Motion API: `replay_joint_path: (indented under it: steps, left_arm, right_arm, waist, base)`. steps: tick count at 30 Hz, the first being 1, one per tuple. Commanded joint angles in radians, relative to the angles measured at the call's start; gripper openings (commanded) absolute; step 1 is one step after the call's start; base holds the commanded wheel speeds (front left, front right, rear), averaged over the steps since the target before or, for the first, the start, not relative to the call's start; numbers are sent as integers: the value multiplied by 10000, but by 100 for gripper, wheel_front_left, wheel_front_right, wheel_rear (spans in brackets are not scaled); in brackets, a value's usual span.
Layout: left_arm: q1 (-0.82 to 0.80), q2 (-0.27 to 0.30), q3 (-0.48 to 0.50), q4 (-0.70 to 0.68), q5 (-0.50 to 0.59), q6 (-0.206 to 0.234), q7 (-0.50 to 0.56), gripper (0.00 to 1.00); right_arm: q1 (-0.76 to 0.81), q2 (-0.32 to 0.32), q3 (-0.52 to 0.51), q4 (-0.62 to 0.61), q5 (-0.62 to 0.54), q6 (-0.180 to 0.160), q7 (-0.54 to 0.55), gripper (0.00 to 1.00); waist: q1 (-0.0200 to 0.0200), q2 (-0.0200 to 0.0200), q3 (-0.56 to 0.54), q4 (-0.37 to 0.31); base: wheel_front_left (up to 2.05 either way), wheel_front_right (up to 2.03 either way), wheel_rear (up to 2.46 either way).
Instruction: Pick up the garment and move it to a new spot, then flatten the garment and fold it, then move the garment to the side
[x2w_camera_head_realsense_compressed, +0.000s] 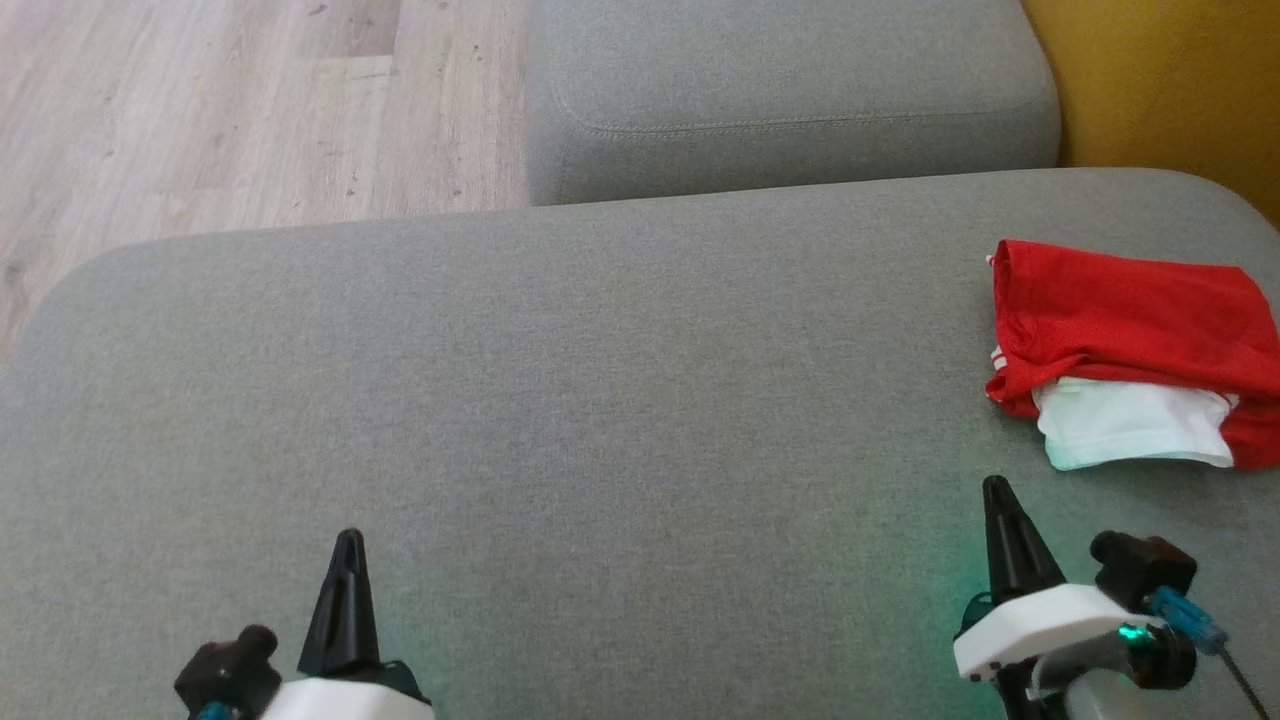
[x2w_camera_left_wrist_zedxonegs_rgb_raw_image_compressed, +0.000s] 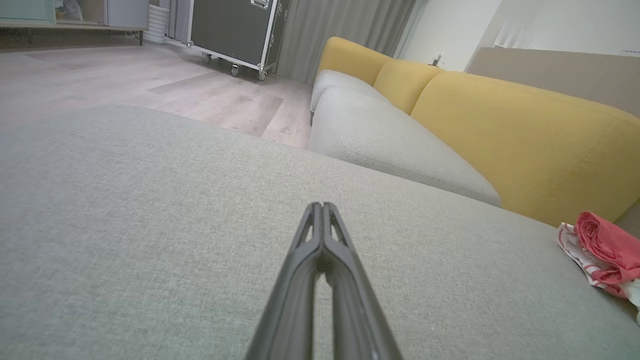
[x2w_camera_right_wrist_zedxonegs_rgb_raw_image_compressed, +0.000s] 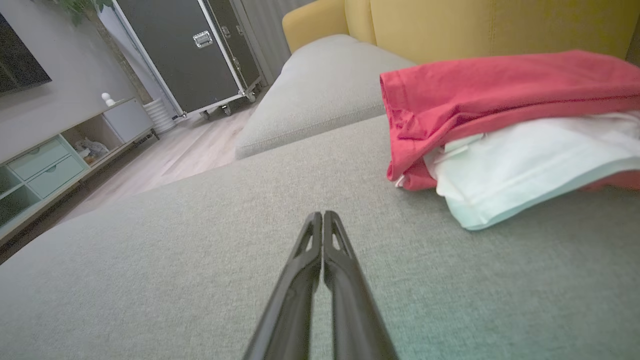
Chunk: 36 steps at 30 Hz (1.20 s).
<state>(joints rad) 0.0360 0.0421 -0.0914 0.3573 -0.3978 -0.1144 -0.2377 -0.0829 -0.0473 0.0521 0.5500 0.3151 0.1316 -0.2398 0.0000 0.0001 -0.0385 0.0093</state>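
Observation:
A red and white garment (x2w_camera_head_realsense_compressed: 1130, 350) lies folded in a compact stack at the far right of the grey sofa cushion (x2w_camera_head_realsense_compressed: 560, 400), red layer on top, white layer showing below. The right wrist view has the garment (x2w_camera_right_wrist_zedxonegs_rgb_raw_image_compressed: 505, 135) close ahead and to the right; in the left wrist view the garment (x2w_camera_left_wrist_zedxonegs_rgb_raw_image_compressed: 602, 250) sits at the far right edge. My right gripper (x2w_camera_head_realsense_compressed: 995, 490) is shut and empty, a short way in front of the garment. My left gripper (x2w_camera_head_realsense_compressed: 348, 540) is shut and empty at the lower left, far from it.
A second grey cushion (x2w_camera_head_realsense_compressed: 790, 90) lies beyond the main one. Yellow backrests (x2w_camera_head_realsense_compressed: 1170, 80) rise at the right. Wooden floor (x2w_camera_head_realsense_compressed: 230, 110) lies off the cushion's far left. A black wheeled case (x2w_camera_right_wrist_zedxonegs_rgb_raw_image_compressed: 195, 50) and a low cabinet (x2w_camera_right_wrist_zedxonegs_rgb_raw_image_compressed: 45, 165) stand across the room.

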Motion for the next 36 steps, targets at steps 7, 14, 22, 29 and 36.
replay_joint_path:
  steps: [7,14,22,29,36]
  left_arm:
    - [-528,7,193,-378,-820,-13,204,0]
    - [-579,11,303,-428,-1510,-22,402,0]
    - [-641,16,431,-481,-2297,-33,631,0]
    - [-697,21,544,-526,-2983,-42,832,0]
    - [-753,26,658,-571,-3672,-51,1034,0]
  right_arm:
    - [-559,-13,-142,-522,902,-1,221,0]
    - [-531,-14,-226,-688,1638,-1,415,0]
    - [-507,-15,-330,-867,2477,-2,644,0]
    - [-489,-16,-423,-1020,3208,-2,845,0]
    - [-470,-17,-516,-1174,3942,-3,1048,0]
  waist:
    - [0,-1,26,-4]
    - [0,-1,50,-9]
    - [0,-1,77,-16]
    - [0,-1,101,-21]
    - [0,-1,125,-26]
  base:
    - [0,0,0]
    - [0,0,0]
    - [0,0,0]
    - [0,0,0]
    - [0,0,0]
